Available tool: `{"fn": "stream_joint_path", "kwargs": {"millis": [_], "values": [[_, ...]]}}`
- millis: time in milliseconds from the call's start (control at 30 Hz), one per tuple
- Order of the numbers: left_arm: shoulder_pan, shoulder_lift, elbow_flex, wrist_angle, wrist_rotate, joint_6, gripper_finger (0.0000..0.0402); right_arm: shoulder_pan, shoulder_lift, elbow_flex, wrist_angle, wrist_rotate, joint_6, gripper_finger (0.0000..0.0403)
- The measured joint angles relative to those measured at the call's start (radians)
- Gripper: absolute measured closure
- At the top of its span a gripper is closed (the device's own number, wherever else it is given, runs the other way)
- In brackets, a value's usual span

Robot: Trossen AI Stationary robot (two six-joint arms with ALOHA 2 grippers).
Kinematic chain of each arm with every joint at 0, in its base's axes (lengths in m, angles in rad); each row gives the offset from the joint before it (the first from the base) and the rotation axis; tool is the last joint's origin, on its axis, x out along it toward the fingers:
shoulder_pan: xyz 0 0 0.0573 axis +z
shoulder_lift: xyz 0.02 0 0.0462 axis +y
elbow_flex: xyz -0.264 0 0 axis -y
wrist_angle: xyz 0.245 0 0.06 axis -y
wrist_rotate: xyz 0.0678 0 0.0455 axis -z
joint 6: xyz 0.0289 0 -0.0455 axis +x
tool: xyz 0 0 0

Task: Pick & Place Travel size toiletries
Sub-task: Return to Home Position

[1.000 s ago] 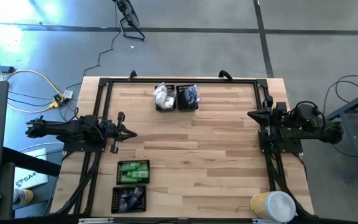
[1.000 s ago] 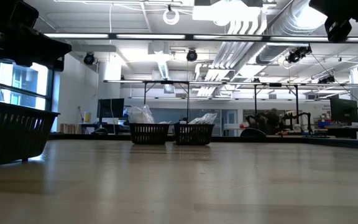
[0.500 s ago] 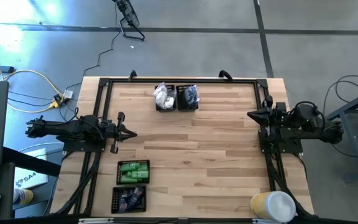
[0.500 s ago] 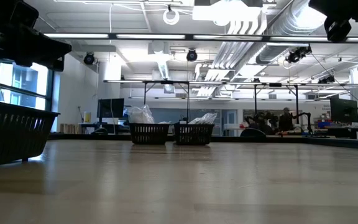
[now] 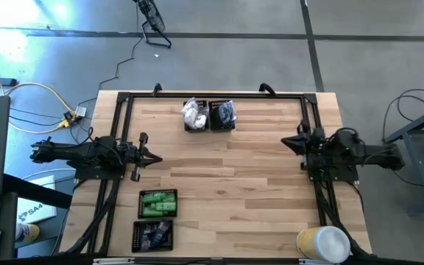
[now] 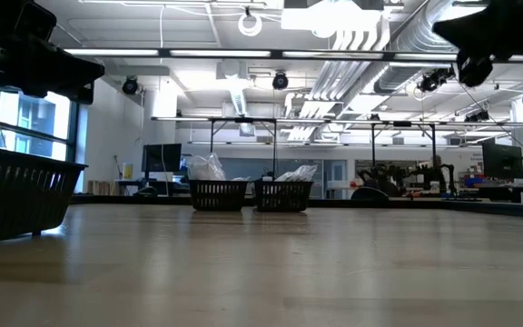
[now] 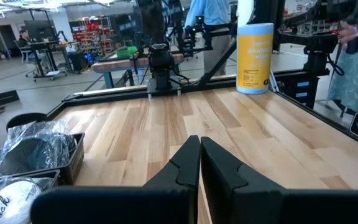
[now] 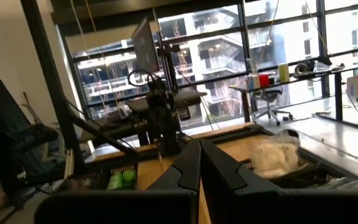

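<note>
Since green tubes (image 5: 157, 203), navy tubes (image 5: 153, 234), white packets (image 5: 193, 112) & bagged dark pieces (image 5: 223, 112) all lie in trays (image 5: 140, 205), sorting looks done, step = homing; left end effector (image 5: 155, 158) & right end effector (image 5: 285, 142) both pinched shut, empty, at opp desk (image 5: 234, 191) sides; next: just park arms.

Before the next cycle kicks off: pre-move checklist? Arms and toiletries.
1. Left pincer shut, empty: ok.
2. Right pincer shut, empty: ok.
3. Green tubes binned: ok.
4. Navy tubes binned: ok.
5. White packets and bagged dark pieces binned at the far edge: ok.
6. Right arm homed: not yet.
</note>
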Motion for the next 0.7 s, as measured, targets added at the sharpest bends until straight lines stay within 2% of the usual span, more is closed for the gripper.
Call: {"fn": "stream_joint_path", "kwargs": {"millis": [233,500,700], "values": [[0.0,0.0,0.0,0.0,0.001,0.001,0.0391,0.0,0.0,-0.197,0.238,0.001,0.032,0.04],[0.0,0.0,0.0,0.0,0.003,0.001,0.0391,0.0,0.002,-0.198,0.199,0.009,-0.005,0.04],[0.0,0.0,0.0,0.0,0.003,0.001,0.0391,0.0,0.003,-0.199,0.058,0.06,-0.02,0.04]]}}
